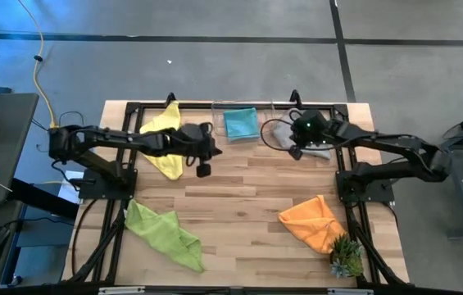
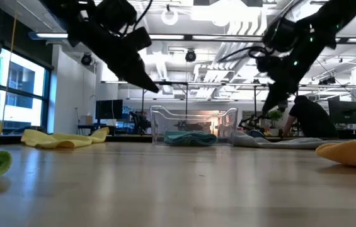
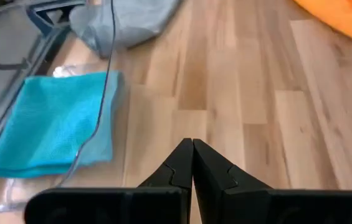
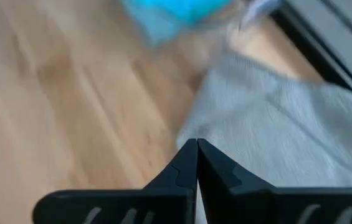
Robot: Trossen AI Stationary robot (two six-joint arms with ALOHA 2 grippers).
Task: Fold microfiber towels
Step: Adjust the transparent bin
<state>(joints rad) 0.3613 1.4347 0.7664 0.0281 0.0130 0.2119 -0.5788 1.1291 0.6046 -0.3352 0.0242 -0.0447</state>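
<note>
Several microfiber towels lie on the wooden table. The yellow towel (image 1: 165, 139) is crumpled at the far left, partly under my left arm. The lime green towel (image 1: 165, 233) is rumpled at the near left and the orange towel (image 1: 313, 221) at the near right. A teal towel (image 3: 51, 130) lies folded flat in the clear bin (image 1: 243, 111). The grey towel (image 4: 275, 124) is bunched at the far right. My left gripper (image 3: 192, 144) hovers shut over bare wood near the bin. My right gripper (image 4: 197, 144) hangs shut above the grey towel's edge, clear of it.
A small green spiky plant (image 1: 346, 258) stands at the near right corner beside the orange towel. Black frame rails run along the table's left, right and far edges. Bare wood (image 1: 239, 197) stretches across the middle. A person is in the room beyond the table.
</note>
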